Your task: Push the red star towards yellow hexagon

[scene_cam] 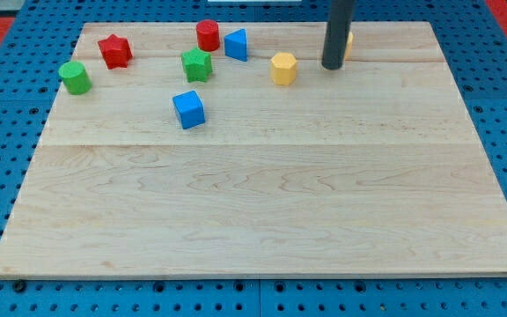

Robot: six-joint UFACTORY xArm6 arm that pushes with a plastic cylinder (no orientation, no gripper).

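The red star (113,50) lies near the view's top left of the wooden board (262,194). The yellow hexagon (283,67) lies at the top centre, well to the star's right. My tip (332,66) stands just right of the yellow hexagon, a small gap apart, and far right of the red star. Between star and hexagon lie a green star (197,64), a red cylinder (207,35) and a blue triangular block (236,44).
A green cylinder (75,77) lies at the left below the red star. A blue cube (188,109) lies below the green star. A yellow block (349,41) is mostly hidden behind the rod. Blue pegboard surrounds the board.
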